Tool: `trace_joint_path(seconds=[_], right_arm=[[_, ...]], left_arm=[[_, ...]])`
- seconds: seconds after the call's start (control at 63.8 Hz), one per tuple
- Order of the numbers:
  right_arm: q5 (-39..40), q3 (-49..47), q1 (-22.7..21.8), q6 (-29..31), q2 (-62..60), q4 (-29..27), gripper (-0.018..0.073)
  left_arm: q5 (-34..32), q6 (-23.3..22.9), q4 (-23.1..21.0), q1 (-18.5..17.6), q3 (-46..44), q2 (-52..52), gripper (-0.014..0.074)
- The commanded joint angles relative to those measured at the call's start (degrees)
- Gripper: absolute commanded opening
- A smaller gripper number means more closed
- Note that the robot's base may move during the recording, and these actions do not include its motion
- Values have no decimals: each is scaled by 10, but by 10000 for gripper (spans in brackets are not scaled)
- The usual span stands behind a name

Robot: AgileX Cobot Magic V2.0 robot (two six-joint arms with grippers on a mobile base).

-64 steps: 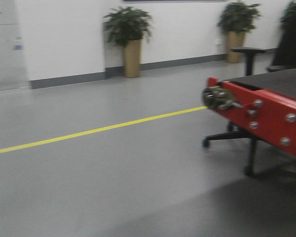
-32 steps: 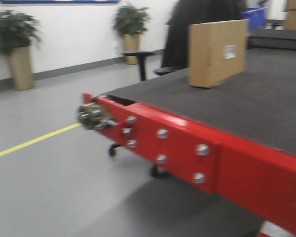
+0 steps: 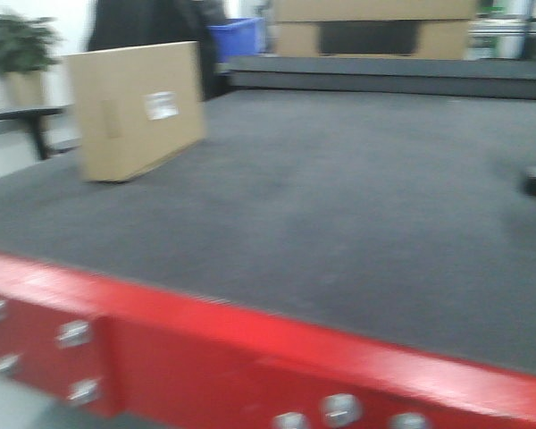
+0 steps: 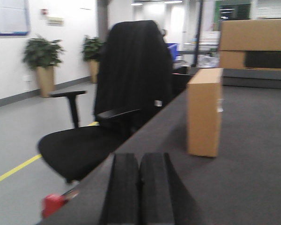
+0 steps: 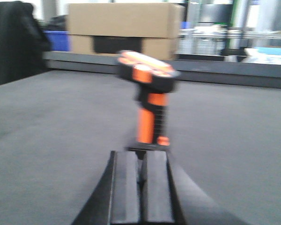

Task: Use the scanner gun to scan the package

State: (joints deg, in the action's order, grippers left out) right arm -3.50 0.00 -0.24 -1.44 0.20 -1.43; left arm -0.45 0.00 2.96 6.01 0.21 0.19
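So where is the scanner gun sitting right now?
In the right wrist view the scanner gun stands upright on the dark tabletop, straight ahead of the right gripper; the front view shows only its base at the far right edge.

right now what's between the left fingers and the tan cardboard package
Left wrist view: only bare grey mat between the fingers and the plain tan cardboard package.

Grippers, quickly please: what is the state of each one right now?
Left gripper: closed, holding nothing; the package stands ahead of it.
Right gripper: closed, holding nothing; the scanner gun stands ahead of it.
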Motion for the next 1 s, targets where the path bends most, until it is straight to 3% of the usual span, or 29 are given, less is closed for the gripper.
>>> trace_joint_path(seconds=[0.0, 0.987], right_arm=[[10, 0, -2, 2, -2, 0, -162], [10, 0, -2, 2, -2, 0, -162]], left_arm=[[-10, 0, -2, 0, -2, -2, -111], [-10, 0, -2, 1, -2, -2, -111]])
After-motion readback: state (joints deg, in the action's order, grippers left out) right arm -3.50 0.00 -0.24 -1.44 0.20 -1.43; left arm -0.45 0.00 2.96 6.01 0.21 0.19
